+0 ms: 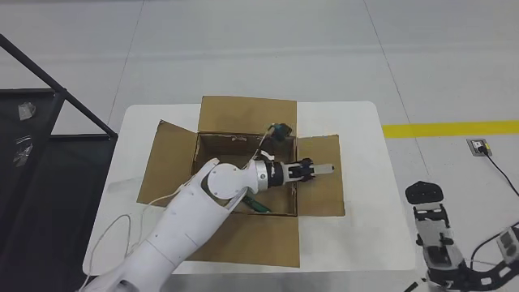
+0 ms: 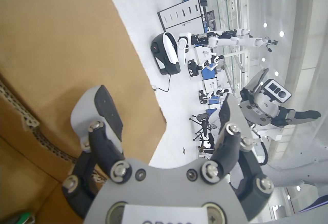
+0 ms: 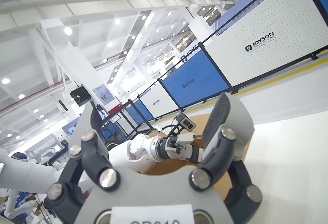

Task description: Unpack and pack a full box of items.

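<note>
Box (image 1: 247,113) open mid-tabletop (image 1: 361,219) | left end effector (image 1: 320,168) spread, empty, over the flap (image 1: 328,196) toward the right edge | green item (image 1: 258,205) down in the box, back toward the near edge | right end effector (image 3: 156,104) spread, well apart; left arm's nearer

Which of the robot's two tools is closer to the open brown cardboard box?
Left. The left tool hangs over a side flap of the open brown cardboard box; the right tool is off past the white table.
</note>
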{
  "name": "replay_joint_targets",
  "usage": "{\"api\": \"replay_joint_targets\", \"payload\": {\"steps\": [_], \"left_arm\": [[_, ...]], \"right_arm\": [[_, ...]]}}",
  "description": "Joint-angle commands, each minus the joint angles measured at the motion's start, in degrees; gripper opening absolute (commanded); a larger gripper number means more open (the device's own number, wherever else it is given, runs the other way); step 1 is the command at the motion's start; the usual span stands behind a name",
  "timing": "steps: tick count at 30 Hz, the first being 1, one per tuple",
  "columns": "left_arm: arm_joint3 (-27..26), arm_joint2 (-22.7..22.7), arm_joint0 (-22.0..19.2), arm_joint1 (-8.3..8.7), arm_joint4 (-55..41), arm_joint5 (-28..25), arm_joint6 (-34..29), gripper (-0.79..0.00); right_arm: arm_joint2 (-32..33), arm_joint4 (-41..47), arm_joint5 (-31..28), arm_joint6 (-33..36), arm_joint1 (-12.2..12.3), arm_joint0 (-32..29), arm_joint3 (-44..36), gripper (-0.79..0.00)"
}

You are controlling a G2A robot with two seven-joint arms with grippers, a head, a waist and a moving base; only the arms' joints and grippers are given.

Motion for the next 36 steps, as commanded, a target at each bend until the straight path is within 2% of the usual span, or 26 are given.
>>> {"api": "replay_joint_targets", "payload": {"steps": [1, 5, 7, 10, 12, 16, 22, 26, 30, 33, 36], "left_arm": [[-2.44, -3.5, 1.35, 1.26, -0.7, -0.81, -1.38, 0.0], [-11.48, -13.19, 6.86, 4.72, -0.38, -0.6, -4.03, 0.0], [-18.44, -20.03, 11.89, 6.82, 0.83, 0.44, -4.68, 0.0], [-26.81, -28.56, 18.82, 8.92, 1.66, 1.68, -4.85, 0.0], [-33.06, -36.37, 25.01, 10.43, 2.33, 2.49, -4.55, 0.0], [-39.39, -47.8, 33.6, 12.02, 0.21, 2.09, -4.31, 0.0], [-43.64, -62.15, 46.52, 13.3, -3.01, -0.98, -3.56, 0.0], [-42.72, -67.3, 52.73, 13.44, -6.56, -3.72, -2.07, 0.0], [-40.74, -68.5, 55.5, 13.46, -10.31, -5.19, -2.31, 0.0], [-40.74, -68.5, 55.5, 13.46, -10.31, -5.19, -2.31, 0.0], [-40.74, -68.5, 55.5, 13.46, -10.31, -5.19, -2.31, 0.0]], "right_arm": [[-1.1, -4.07, 2.4, 0.82, 0.02, 1.36, -1.95, 0.0], [-5.58, -13.15, 8.08, 3.65, 0.09, 5.73, -6.29, 0.0], [-9.12, -18.69, 11.81, 6.39, 0.13, 9.5, -7.6, 0.0], [-14.66, -24.02, 15.97, 9.49, 0.04, 14.89, -7.33, 0.0], [-19.7, -27.51, 18.27, 13.13, -0.07, 20.7, -5.15, 0.0], [-28.7, -33.26, 22.29, 19.38, -0.63, 30.74, 1.23, 0.0], [-45.09, -49.59, 33.49, 31.85, -3.02, 48.28, 18.86, 0.0], [-53.33, -50.77, 38.55, 41.95, -5.76, 58.67, 34.97, 0.0], [-57.7, -45.21, 40.13, 49.9, -8.57, 65.7, 49.5, 0.0], [-58.42, -39.62, 40.25, 53.58, -10.04, 68.44, 55.65, 0.0], [-58.56, -39.63, 40.4, 54.24, -10.22, 69.06, 56.17, 0.0]]}}
